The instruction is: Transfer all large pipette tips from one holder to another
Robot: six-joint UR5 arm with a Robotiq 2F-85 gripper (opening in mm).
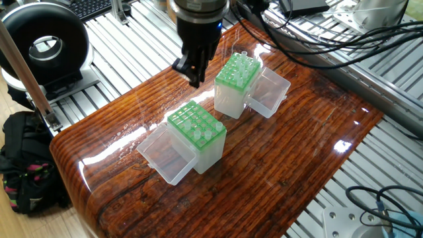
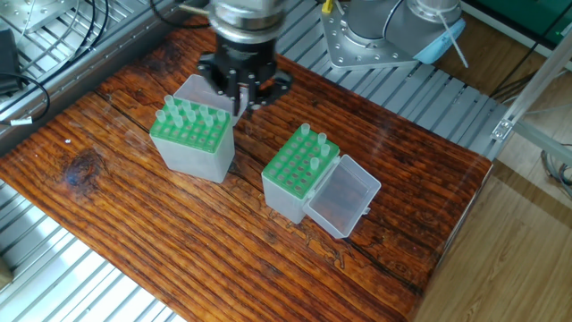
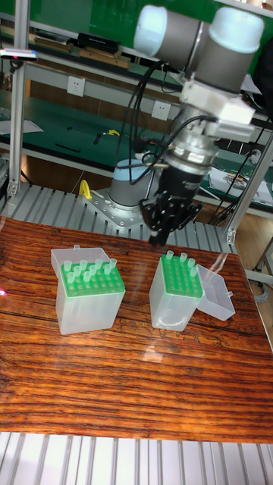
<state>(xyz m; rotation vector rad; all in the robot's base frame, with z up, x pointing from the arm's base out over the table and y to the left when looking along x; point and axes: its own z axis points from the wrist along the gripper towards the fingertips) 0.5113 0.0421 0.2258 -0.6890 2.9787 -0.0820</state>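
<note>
Lab, pipette tip racks (image 2: 189,134), aluminium frame bench (image 1: 132,39)

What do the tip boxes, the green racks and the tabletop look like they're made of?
The tip boxes look like frosted translucent plastic: cloudy walls, and the wood shows faintly through a hinged lid. The green racks appear to be opaque matte plastic, moulded with a grid of holes. The tabletop looks like varnished wood: dark grain lines with glossy glare in one fixed view, though a laminate cannot be ruled out.
</note>
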